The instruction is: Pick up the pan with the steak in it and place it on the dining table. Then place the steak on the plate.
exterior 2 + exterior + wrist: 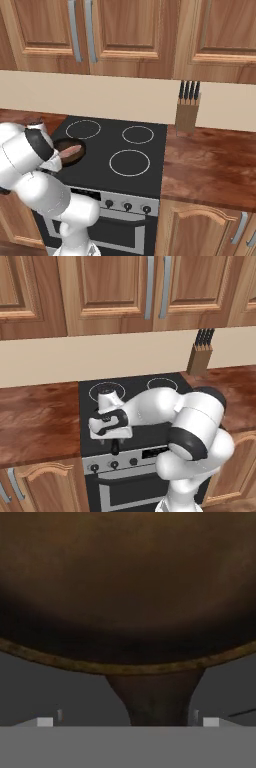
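Glossy black stovetop (130,145) bears round dark pan (72,153); fingers (127,721) spread wide astride its tapered handle (155,699).

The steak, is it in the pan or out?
In. The pinkish steak lies inside the dark pan on the stove's front-left burner.

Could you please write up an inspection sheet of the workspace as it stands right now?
Surface: black stove top, wood counters on both sides.
Job's things: pan on the front left burner, steak inside; its handle points toward the hand.
Clutter: knife block on the right counter.
Grippers: gripper open, low over the pan handle.
Cables: nothing seen.
Surroundings: wood cabinets above, oven knobs below.
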